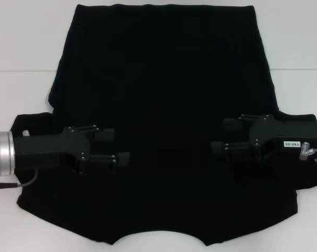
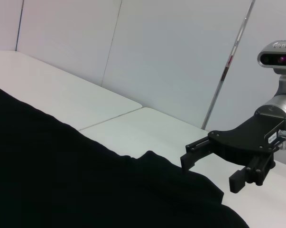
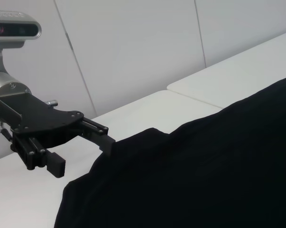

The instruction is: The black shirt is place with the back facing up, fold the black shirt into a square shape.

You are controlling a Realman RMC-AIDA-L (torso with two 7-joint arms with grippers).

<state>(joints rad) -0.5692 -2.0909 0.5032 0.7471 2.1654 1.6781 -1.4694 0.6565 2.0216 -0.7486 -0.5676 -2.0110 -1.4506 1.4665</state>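
Black shirt (image 1: 163, 105) spread flat on the white counter (image 1: 21, 47), plain side up, no lettering visible; hem toward the far edge, collar notch and sleeves toward the robot. Still one full layer, no fold made yet.

Left claw (image 1: 116, 147) poised over the left shoulder area, just inside the sleeve, fingers parted and pointing inward. Right claw (image 1: 224, 136) mirrored over the right shoulder area, fingers likewise spread, nothing between them. Seen from the left wrist, right claw (image 2: 209, 164) raised just above the cloth edge, one finger close to the fabric; seen from the right wrist, left claw (image 3: 81, 147) in the same posture, lower finger clear of the cloth. No fingertip touches fabric.

Likely handling: light, limp, no stiffness, prone to sagging and bunching once lifted, and to dragging across the smooth counter if pulled from one side only. Best taken by pinching the cloth at the sleeve seams or shoulders, both sides together, lifted evenly and carried inward so the fold line stays straight.
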